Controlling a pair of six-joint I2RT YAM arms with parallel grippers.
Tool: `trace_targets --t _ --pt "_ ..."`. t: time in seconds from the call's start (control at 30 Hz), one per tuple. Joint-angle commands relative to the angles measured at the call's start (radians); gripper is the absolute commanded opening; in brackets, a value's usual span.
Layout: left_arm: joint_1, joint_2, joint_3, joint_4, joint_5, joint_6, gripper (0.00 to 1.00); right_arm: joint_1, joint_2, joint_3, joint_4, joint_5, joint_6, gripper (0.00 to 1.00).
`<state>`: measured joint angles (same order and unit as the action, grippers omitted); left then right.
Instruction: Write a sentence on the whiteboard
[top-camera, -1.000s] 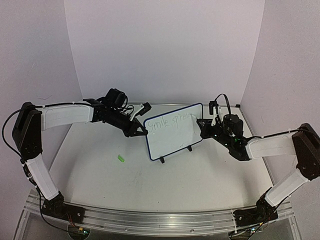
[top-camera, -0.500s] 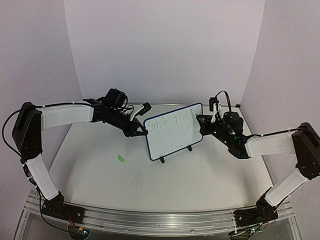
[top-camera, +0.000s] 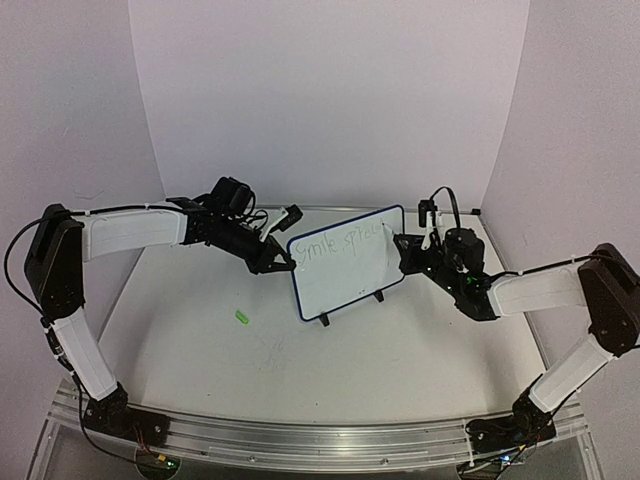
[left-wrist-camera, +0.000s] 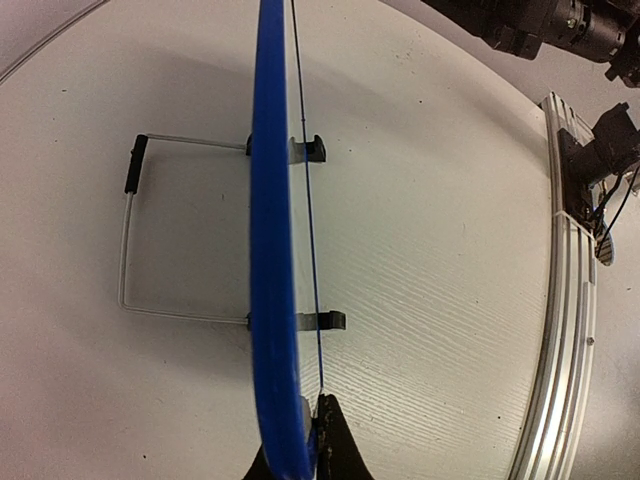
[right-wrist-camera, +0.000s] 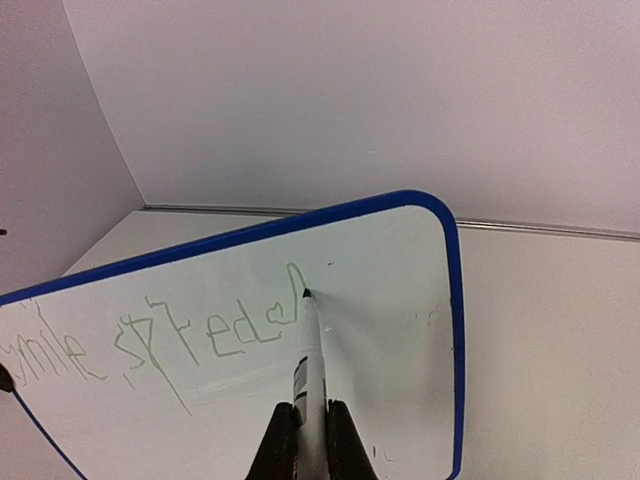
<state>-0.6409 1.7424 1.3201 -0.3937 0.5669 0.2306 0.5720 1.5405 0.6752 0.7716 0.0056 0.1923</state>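
The whiteboard (top-camera: 350, 278) stands tilted on its two black feet at mid-table, blue frame edge-on in the left wrist view (left-wrist-camera: 270, 240). My left gripper (top-camera: 287, 264) is shut on its left edge, pinching the frame (left-wrist-camera: 306, 450). My right gripper (top-camera: 404, 246) is shut on a white marker (right-wrist-camera: 309, 350), whose tip touches the board (right-wrist-camera: 400, 300) right after the last letter. The sentence (right-wrist-camera: 205, 335) reads "smile spread" in thin green strokes on one line (top-camera: 340, 243).
A small green cap (top-camera: 241, 317) lies on the table left of the board. The board's wire stand (left-wrist-camera: 128, 240) reaches out behind it. An aluminium rail (top-camera: 320, 438) runs along the near edge, with the arm bases on it.
The right gripper has shifted slightly up and then down with the marker, and the final letter of "spread" has been drawn. The left gripper and board have not moved.
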Motion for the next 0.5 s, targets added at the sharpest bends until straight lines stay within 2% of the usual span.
trace_targets --t 0.0,0.47 --pt "-0.005 0.039 0.011 -0.066 -0.055 0.033 0.00 -0.003 0.024 -0.017 0.031 0.011 0.016 0.00" --pt "-0.005 0.039 0.012 -0.066 -0.054 0.033 0.00 -0.002 0.039 -0.011 0.029 0.074 0.019 0.00"
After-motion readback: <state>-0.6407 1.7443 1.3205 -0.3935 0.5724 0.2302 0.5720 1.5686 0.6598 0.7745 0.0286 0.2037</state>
